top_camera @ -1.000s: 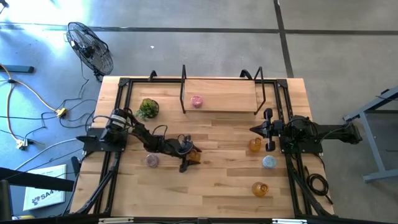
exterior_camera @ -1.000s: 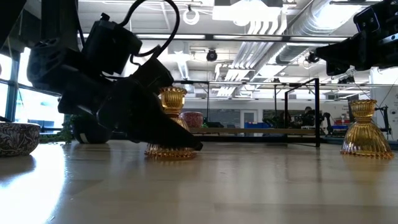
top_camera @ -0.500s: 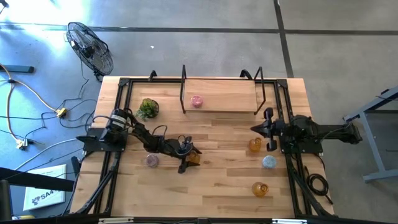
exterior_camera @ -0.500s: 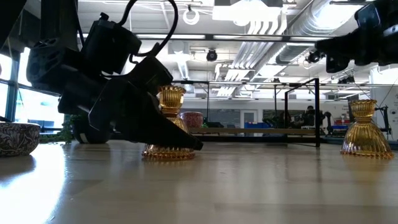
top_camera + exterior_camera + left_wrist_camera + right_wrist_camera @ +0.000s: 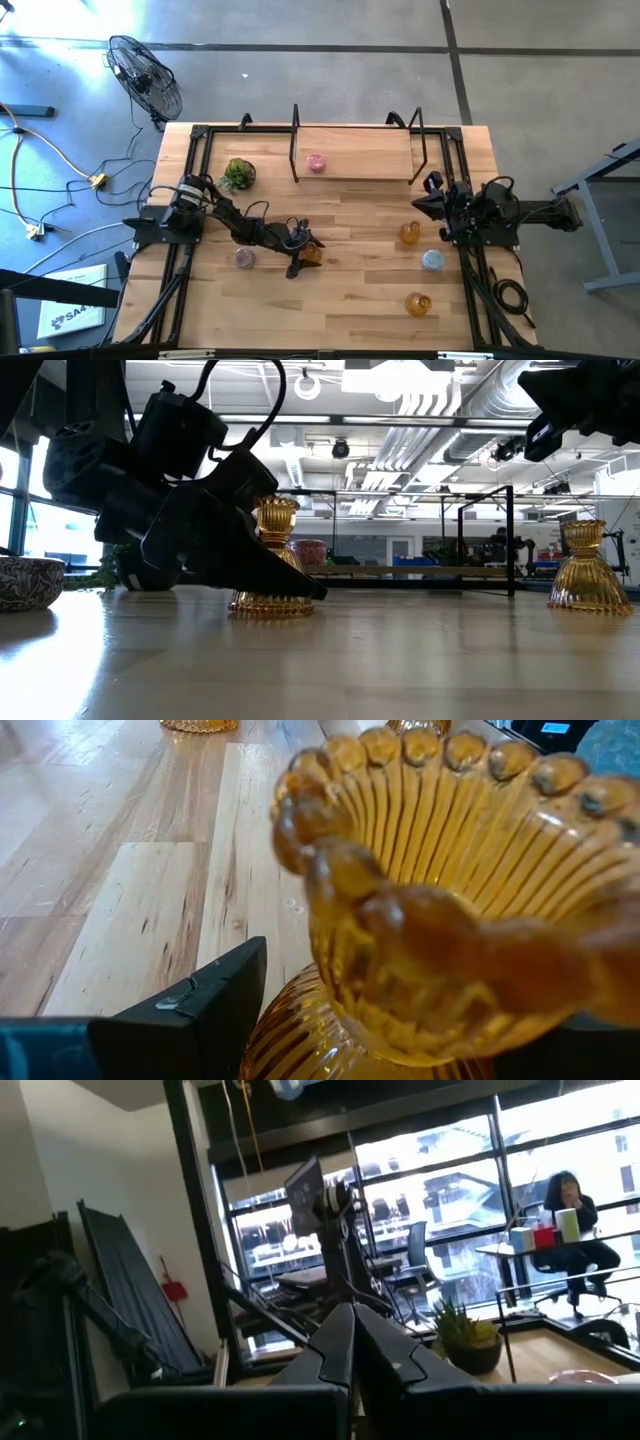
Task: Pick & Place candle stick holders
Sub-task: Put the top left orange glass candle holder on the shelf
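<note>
An amber candle stick holder (image 5: 311, 253) stands mid-table, between the fingers of my left gripper (image 5: 301, 251), which reaches in from the left. In the low view its cup (image 5: 277, 516) shows above the dark fingers and its base (image 5: 270, 605) rests on the wood. A lavender holder (image 5: 245, 258) sits beside the left arm, and a pink one (image 5: 316, 162) is on the far shelf. Two amber holders (image 5: 410, 233) (image 5: 418, 303) and a light blue one (image 5: 432, 260) stand at the right. My right gripper (image 5: 352, 1350) is shut, raised above the right side, touching nothing. My left gripper has the amber holder between its two fingers, at the bulbous lower body below the cup (image 5: 285, 1030). One finger (image 5: 200, 1015) lies against that side; the other is hidden behind the glass. The fingers come from the table's left, slanting slightly down. The holder stands upright on its base.
A black-framed wooden shelf (image 5: 380, 160) stands at the far edge. A green leafy plant ball (image 5: 238, 174) lies at the far left. Bare wood stretches along the near middle of the table.
My right gripper has tipped upward, rolled and risen a little above the table's right side, staying shut. My left gripper and the amber holder have stayed where they were.
</note>
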Available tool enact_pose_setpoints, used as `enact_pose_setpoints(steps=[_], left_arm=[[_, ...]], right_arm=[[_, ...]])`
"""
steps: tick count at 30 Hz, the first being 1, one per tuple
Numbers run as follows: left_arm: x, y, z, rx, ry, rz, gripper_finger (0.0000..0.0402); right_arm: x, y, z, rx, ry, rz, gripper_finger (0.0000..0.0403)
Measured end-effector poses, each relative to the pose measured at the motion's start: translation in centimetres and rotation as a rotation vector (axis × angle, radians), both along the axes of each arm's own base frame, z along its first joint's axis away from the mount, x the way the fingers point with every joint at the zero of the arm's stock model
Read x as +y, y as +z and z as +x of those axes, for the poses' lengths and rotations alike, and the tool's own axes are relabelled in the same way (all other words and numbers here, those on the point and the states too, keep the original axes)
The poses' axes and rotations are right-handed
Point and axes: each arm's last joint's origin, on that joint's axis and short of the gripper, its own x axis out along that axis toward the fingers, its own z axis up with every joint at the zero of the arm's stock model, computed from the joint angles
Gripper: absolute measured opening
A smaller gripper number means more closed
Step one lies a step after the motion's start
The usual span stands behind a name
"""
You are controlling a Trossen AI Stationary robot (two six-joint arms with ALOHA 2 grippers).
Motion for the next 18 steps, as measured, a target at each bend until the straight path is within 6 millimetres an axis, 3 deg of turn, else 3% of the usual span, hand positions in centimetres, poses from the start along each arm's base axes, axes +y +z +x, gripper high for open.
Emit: enact_pose_setpoints(steps=[8, 18], left_arm=[[0.0, 0.0, 0.0, 0.002, 0.001, 0.001, 0.0268], [0.0, 0.0, 0.0, -0.003, 0.009, 0.005, 0.0268]], right_arm=[[0.0, -0.2, 0.1, 0.025, -0.001, -0.006, 0.0000], [0.5, -2.1, 0.9, 0.248, 0.098, 0.057, 0.0000]])
